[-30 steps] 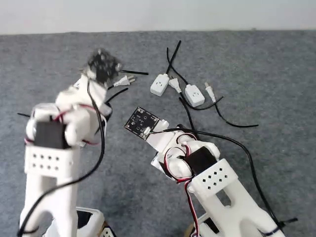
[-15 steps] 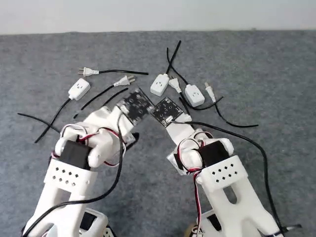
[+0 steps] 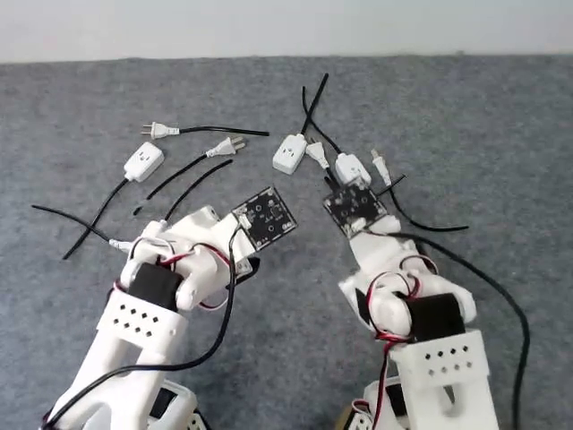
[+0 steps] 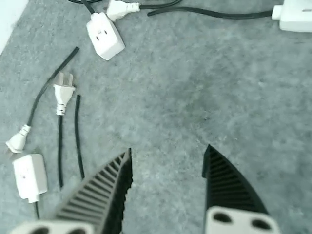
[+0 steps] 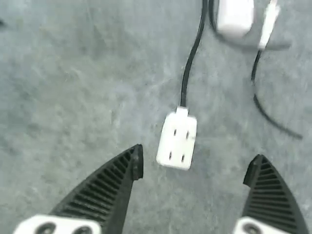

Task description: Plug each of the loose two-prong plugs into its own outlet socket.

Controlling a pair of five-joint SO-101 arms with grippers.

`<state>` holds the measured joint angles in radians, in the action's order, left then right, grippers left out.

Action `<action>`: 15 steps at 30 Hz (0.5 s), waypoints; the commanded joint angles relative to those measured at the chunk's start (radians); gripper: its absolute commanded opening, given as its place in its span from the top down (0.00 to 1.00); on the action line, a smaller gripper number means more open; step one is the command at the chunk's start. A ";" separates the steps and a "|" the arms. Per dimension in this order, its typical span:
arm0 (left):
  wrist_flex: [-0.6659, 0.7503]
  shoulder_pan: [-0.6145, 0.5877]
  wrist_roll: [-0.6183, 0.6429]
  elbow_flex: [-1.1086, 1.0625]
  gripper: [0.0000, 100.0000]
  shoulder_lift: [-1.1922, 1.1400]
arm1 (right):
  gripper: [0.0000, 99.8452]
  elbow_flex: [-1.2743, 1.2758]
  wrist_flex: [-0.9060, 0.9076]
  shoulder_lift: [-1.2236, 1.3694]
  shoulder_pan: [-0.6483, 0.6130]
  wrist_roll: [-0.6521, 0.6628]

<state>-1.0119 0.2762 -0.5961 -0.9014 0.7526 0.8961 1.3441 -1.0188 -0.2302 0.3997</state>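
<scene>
1. Left gripper [image 4: 168,153]: jaws part open, nothing held, hanging over bare grey carpet [image 4: 204,87] near the table's middle.
2. Right gripper [image 5: 197,156]: jaws spread wide, empty. Near socket [image 5: 178,141] lies flat on the carpet, seen between them.
3. Toward the far edge: middle socket [image 3: 289,153], with plug A [image 3: 315,154] just beside it.
4. Toward the left edge: left socket [image 3: 143,161], with plug B [image 3: 159,132] and plug C [image 3: 224,146] loose nearby.
</scene>
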 commanded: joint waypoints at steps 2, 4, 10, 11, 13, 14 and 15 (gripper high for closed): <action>0.066 -0.003 -0.017 -0.042 0.78 0.031 | 0.66 0.097 -0.090 -0.002 0.101 0.084; 0.066 -0.003 -0.015 -0.045 0.78 0.031 | 0.66 0.147 -0.134 0.021 0.113 0.103; 0.066 -0.003 -0.014 -0.047 0.78 0.025 | 0.66 0.212 -0.197 0.125 0.107 0.137; 0.066 -0.003 -0.014 -0.047 0.78 0.025 | 0.66 0.210 -0.205 0.145 0.107 0.140; 0.066 -0.003 -0.014 -0.047 0.78 0.025 | 0.66 0.210 -0.226 0.188 0.105 0.144; 0.066 -0.003 -0.014 -0.048 0.78 0.025 | 0.66 0.210 -0.240 0.213 0.101 0.146; 0.068 -0.003 -0.014 -0.056 0.78 0.026 | 0.66 0.210 -0.254 0.234 0.090 0.146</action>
<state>-0.9705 0.2746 -0.5961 -0.9582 0.7603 1.1170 1.1308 -0.8424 -0.1335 0.5271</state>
